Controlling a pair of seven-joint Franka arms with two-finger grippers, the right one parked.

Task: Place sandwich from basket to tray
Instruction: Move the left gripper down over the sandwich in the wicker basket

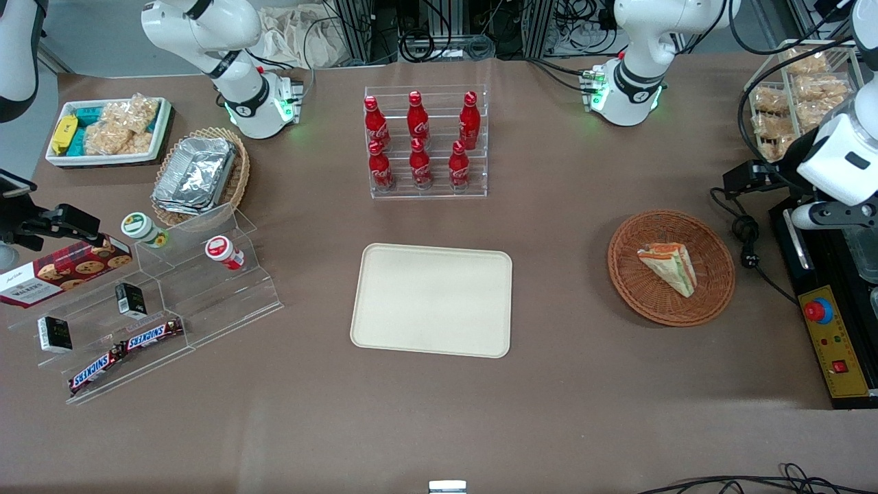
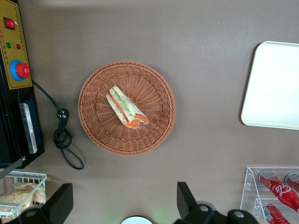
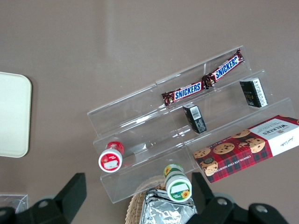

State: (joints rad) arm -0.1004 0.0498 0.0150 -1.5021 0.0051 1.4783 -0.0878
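From the front, the working arm is up at its own end of the table and its hand can be made out there; the wrist camera shows the gripper (image 2: pixel 122 205), looking down on the basket (image 2: pixel 93 126) from well above it, its two dark fingers (image 2: pixel 60 201) spread wide with nothing between them.

The sandwich (image 1: pixel 669 265) lies flat in the basket (image 1: pixel 634 288), roughly at its middle. It is a wedge — in the front view its long axis runs on a slant, the broader end farther from the front camera and the narrow tip pointing nearer to it. In the wrist view the green and orange-red filling layers run along its length, showing on its cut face (image 2: pixel 126 108).

The tray (image 1: pixel 431 300) sits bare at the table's centre, well apart from the basket, toward the parked arm's end from it. Farther from the front camera than the tray stands a clear rack (image 1: pixel 426 143) holding six red cola bottles (image 1: pixel 419 125). A black cable with a plug (image 1: pixel 748 241) lies just beside the basket, next to the yellow control box (image 1: pixel 834 343).
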